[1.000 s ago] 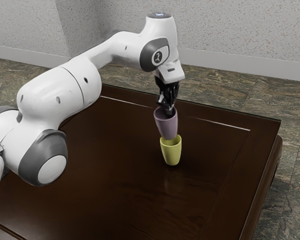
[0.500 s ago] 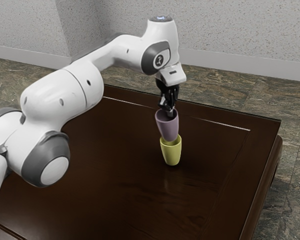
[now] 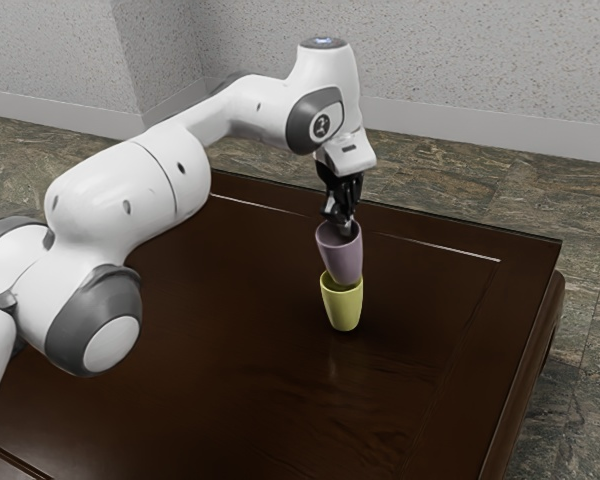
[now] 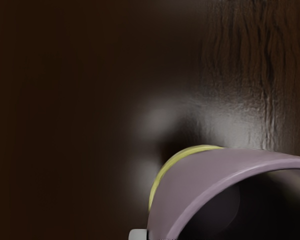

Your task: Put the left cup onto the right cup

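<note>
A purple cup (image 3: 340,256) sits with its base inside the mouth of a yellow cup (image 3: 342,304), which stands upright near the middle of the dark wooden table (image 3: 210,380). The purple cup leans slightly. My gripper (image 3: 344,224) comes down from above and is shut on the far rim of the purple cup. In the wrist view the purple cup's rim (image 4: 225,172) curves close under my hand, and a thin arc of the yellow cup's rim (image 4: 177,162) shows just beyond it.
The table has a raised border, with its right edge (image 3: 540,330) dropping to a stone floor (image 3: 580,200). My arm spans the table's left side. A grey wall (image 3: 480,50) runs behind.
My gripper has shifted slightly toward the exterior view's right with the purple cup, which has sunk a little deeper into the yellow cup. The yellow cup has stayed in place.
</note>
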Motion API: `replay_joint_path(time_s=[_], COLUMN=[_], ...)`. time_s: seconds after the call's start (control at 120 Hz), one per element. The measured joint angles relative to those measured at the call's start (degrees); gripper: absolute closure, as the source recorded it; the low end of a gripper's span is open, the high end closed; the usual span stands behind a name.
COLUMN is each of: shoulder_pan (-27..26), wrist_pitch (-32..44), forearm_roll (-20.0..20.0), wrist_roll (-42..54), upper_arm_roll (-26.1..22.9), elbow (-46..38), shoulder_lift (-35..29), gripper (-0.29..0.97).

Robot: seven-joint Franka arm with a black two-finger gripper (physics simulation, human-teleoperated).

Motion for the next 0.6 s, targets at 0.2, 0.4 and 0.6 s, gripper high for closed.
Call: replay_joint_path(time_s=[0.2,0.4,0.6], shoulder_pan=[0.4,0.6,0.5], wrist_pitch=[-1.5,-2.2,-2.2], forearm_roll=[-0.2,-0.3,-0.3], wrist_roll=[-0.3,-0.5,-0.3], upper_arm_roll=[0.2,0.2,0.1], elbow=[-0.8,-1.3,-1.2], shoulder_lift=[-0.4,-0.1,-0.2], gripper=[0.79,0.59,0.24])
